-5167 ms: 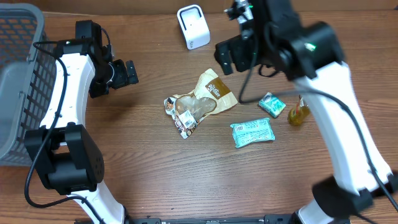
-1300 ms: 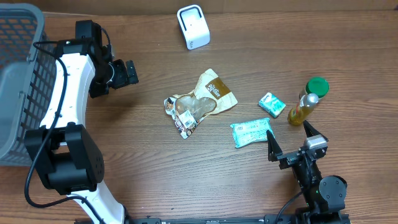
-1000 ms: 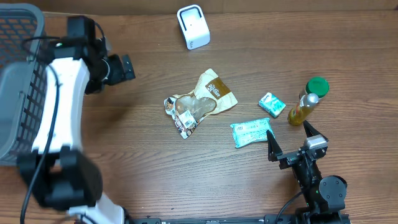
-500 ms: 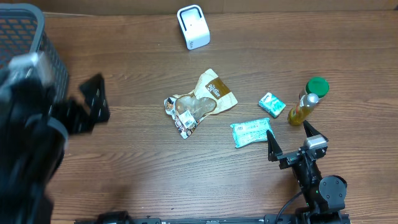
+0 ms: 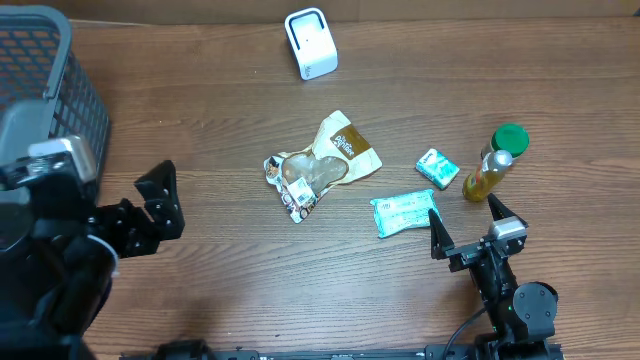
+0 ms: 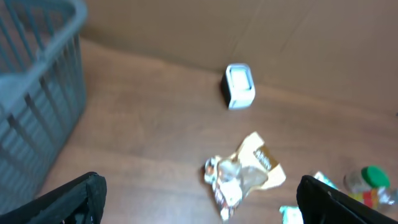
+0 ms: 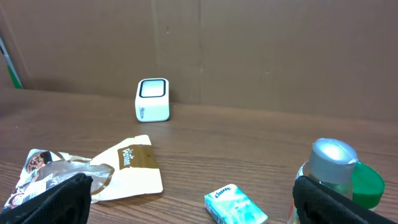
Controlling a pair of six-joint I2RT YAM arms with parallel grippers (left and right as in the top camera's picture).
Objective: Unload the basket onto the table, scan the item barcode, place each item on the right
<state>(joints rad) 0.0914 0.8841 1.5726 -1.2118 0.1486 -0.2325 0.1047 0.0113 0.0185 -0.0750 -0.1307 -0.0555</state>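
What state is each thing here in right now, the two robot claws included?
Left gripper: open, empty.
Right gripper: open, empty.
Snack bag: lying flat, crumpled.
Tissue pack: lying flat.
Small green box: lying flat.
Yellow bottle: upright, capped.
Green-lidded jar: upright, lid on.
Scanner: standing, untouched.
Basket: upright.

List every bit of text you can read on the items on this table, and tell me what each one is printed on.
"Kleenex", small and only just legible: on the small teal pack.
Brown snack bag: white script logo, too blurred to read.
White scanner: small marking on its front, too small to read.
Larger teal pack: print too small to read.
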